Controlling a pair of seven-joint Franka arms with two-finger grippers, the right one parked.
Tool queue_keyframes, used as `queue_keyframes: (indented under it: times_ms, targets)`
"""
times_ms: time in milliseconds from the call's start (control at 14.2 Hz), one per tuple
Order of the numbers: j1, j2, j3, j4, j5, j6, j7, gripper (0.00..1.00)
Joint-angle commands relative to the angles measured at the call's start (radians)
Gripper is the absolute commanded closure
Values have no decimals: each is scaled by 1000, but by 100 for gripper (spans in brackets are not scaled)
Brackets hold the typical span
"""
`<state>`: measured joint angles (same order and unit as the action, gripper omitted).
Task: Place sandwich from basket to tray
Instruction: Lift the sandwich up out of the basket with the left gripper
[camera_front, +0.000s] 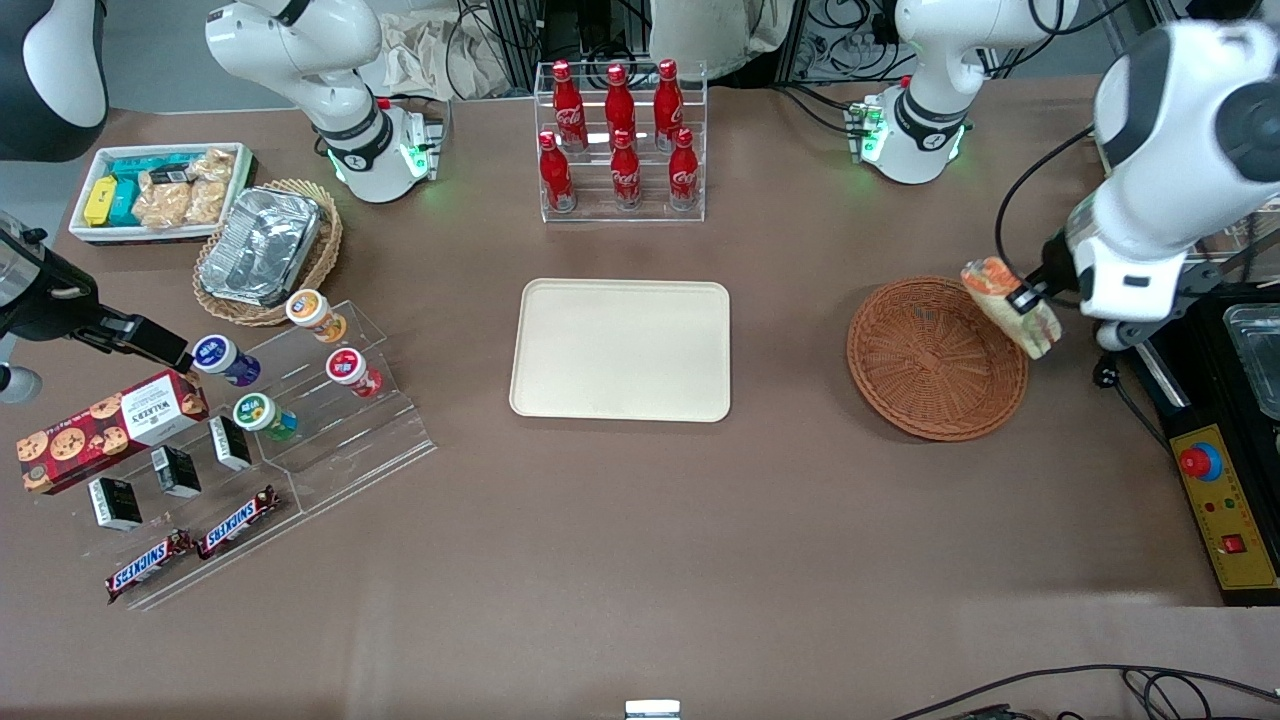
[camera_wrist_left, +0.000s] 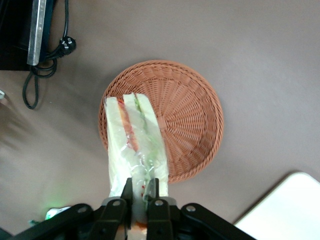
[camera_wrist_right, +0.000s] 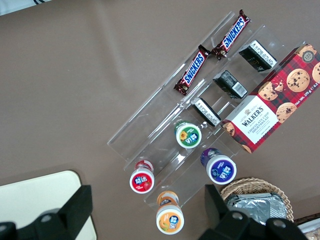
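I'm holding the sandwich (camera_front: 1012, 306) clamped in the gripper (camera_wrist_left: 140, 200), hovering over the basket (camera_front: 925, 370) rim; tray (camera_front: 620, 350) sitting bare mid-table.

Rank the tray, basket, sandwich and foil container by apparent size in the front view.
1. tray, clearly largest.
2. basket.
3. foil container.
4. sandwich, smallest, though the gripper is shut on it above the basket's edge, nearer the camera, so it may look slightly enlarged.
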<state>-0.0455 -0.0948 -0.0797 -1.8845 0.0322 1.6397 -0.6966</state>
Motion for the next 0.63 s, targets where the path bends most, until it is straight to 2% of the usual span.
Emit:
queue_keyframes:
  times_ms: [0,211,352,563]
  targets:
    - [9,24,1,97,-28,-87,84,100]
    - [-2,26,-9,99,-66,-95,170,100]
    - [-4,30,-55,97,-64,-95,189,100]
    - [-5,32,-63,94,-66,-95,187,100]
